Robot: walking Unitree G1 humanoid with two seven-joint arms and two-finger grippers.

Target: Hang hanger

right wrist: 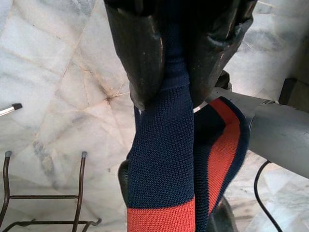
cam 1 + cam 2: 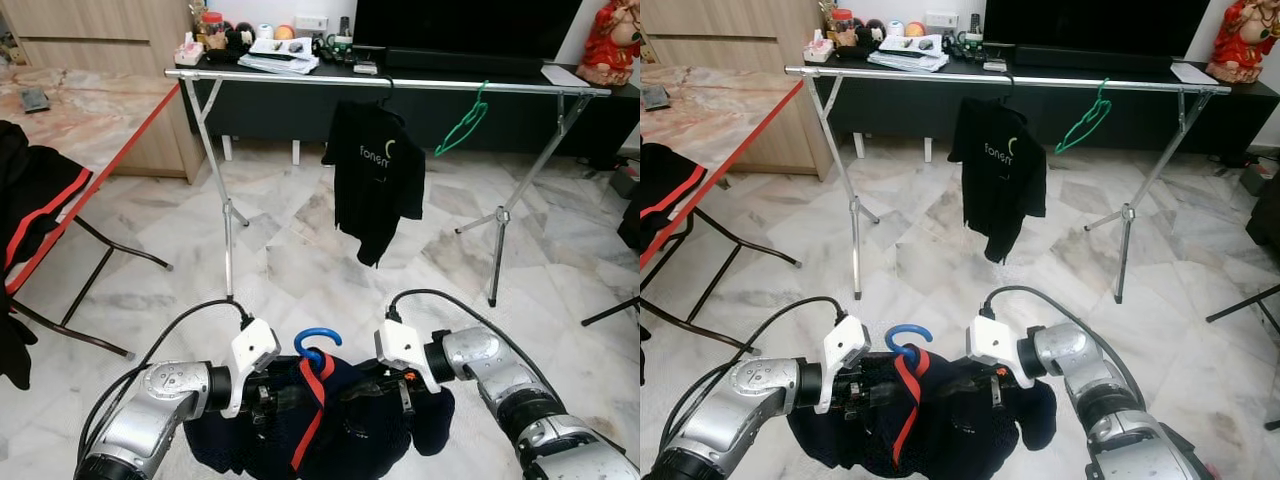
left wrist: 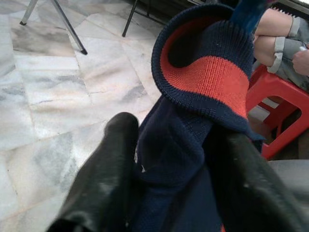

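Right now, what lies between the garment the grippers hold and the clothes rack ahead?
Bare marble floor, seen in both eye views. The navy sweater on its blue hanger is held short of the rack.

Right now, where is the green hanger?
The green hanger hangs empty on the rail, toward the robot's right, beside the black T-shirt.

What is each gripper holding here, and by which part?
Both hold the navy sweater on the blue hanger: left gripper pinches knit fabric near the red-lined collar, right gripper clamps a navy knit fold.
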